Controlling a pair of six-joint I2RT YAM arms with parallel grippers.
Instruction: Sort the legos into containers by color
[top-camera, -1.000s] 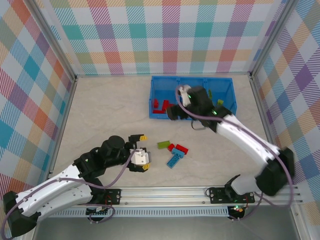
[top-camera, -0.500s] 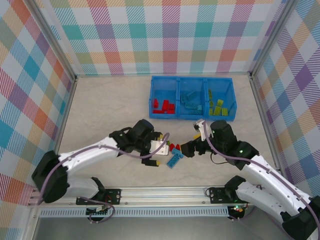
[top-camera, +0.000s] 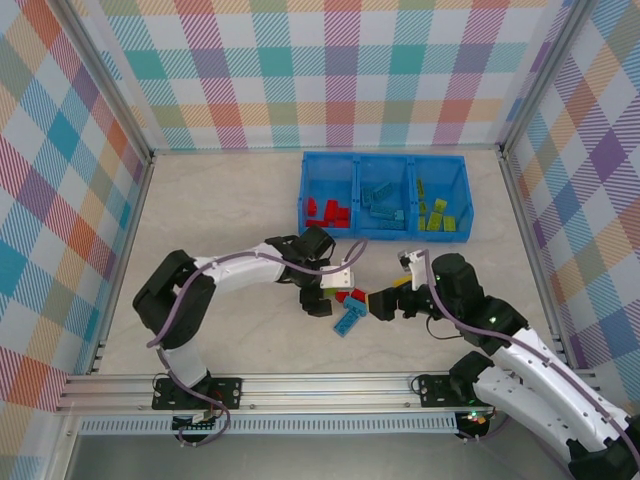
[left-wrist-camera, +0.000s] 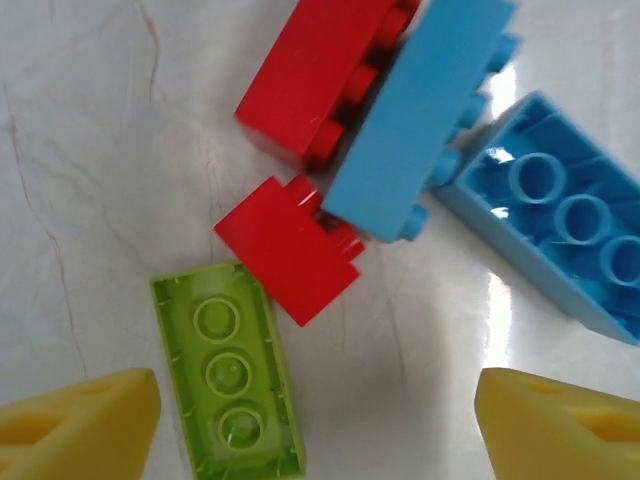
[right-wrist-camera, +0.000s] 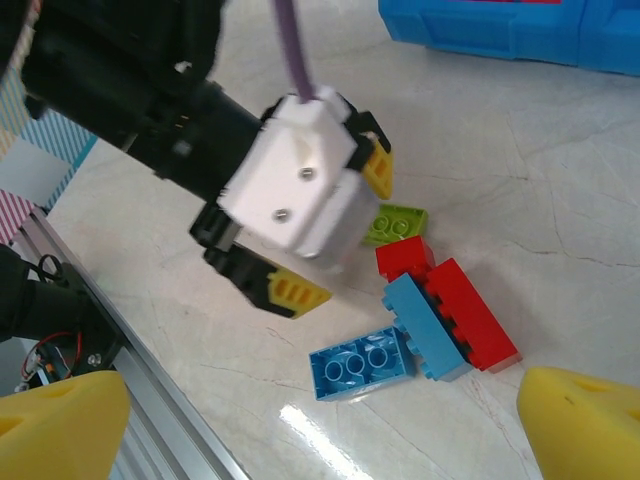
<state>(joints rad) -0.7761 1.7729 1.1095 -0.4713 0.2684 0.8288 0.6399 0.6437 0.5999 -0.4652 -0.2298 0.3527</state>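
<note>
The legos (top-camera: 348, 319) left to be sorted are gathered in a small heap on the pale, veined table (top-camera: 220, 230), near the front of the blue bin (top-camera: 385, 157) and between the two grippers. The others are seen in its three compartments, red at the left, light blue in the middle, lime at the right.

The left gripper (left-wrist-camera: 318, 425) is held open right over the heap, and the lime brick (left-wrist-camera: 225, 385) is seen underside up just beside one of its yellow pads (left-wrist-camera: 80, 425). The right gripper (right-wrist-camera: 320, 425) is likewise spread wide with nothing held, pointed at the heap from the other side.

A small red brick (left-wrist-camera: 288, 250), a long red brick (left-wrist-camera: 320, 85) and a light blue brick (left-wrist-camera: 420, 110) are packed touching one another, with an upturned blue brick (left-wrist-camera: 560, 215) alongside. Each is judged light, rigid and hard, of glossy moulded plastic, so slipping is to be expected on the smooth faces. A hold is best taken across the two long flat side walls, not over the studs. The lime brick, at the heap's edge, is judged the easiest to lift without its neighbours being disturbed.
</note>
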